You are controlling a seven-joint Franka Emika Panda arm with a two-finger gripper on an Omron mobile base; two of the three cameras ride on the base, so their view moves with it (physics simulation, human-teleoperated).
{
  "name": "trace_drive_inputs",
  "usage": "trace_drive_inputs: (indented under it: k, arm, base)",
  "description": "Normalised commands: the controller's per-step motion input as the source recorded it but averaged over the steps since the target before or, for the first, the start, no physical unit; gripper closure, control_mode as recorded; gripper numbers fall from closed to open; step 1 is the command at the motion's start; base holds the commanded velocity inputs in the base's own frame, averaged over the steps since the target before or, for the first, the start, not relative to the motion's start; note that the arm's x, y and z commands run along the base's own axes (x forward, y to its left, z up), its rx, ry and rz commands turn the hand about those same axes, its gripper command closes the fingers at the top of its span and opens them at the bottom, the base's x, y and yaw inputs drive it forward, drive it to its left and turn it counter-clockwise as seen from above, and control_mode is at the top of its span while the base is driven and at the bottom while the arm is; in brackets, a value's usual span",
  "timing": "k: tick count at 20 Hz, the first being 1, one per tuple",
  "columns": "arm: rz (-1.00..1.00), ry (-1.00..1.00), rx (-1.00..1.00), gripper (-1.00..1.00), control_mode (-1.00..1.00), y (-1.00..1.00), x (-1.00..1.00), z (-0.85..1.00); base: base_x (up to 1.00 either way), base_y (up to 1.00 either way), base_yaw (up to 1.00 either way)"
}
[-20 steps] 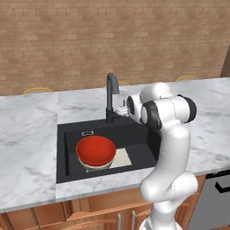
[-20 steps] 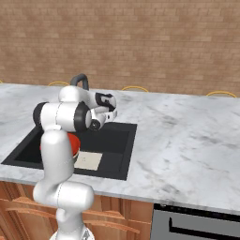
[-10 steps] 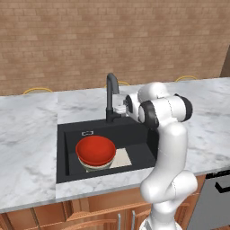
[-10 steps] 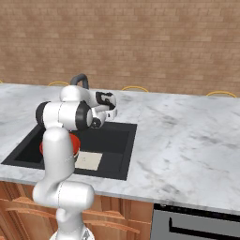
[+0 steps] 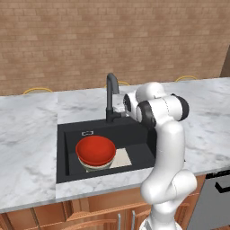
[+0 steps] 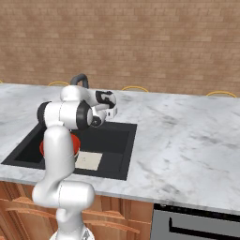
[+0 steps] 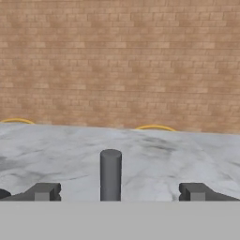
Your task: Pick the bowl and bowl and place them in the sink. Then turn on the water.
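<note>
The glossy red bowl sits nested in the cream bowl at the left of the black sink; the arm hides most of the red bowl in the right base view. My gripper is open and level, right beside the base of the black faucet. In the hand view the fingertips stand wide apart, with the faucet's small dark lever upright between them, untouched. No water shows at the spout.
A pale mat lies on the sink floor beside the bowls. Marble counter surrounds the basin, with the brick wall behind. A grey appliance front sits below the counter at the right.
The hand has edged a little closer to the faucet, jaws still wide. Both bowls lie as before.
</note>
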Motion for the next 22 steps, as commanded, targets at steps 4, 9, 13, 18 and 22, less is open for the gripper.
trace_drive_inputs:
  k: [4,9,13,18,22]
  arm:
    - [0.0,0.0,0.0,-1.0,-1.0,0.0,0.09,0.0]
    - [0.0,0.0,0.0,-1.0,-1.0,0.0,0.01,0.0]
    - [0.0,0.0,0.0,-1.0,-1.0,-0.16,0.0,0.0]
    - [0.0,0.0,0.0,-1.0,-1.0,-0.35,0.0,0.0]
    - [0.0,0.0,0.0,-1.0,-1.0,-0.35,0.0,0.0]
  base:
    - [0.0,0.0,0.0]
    - [0.0,0.0,0.0]
    - [0.0,0.0,0.0]
    - [0.0,0.0,0.0]
    - [0.0,0.0,0.0]
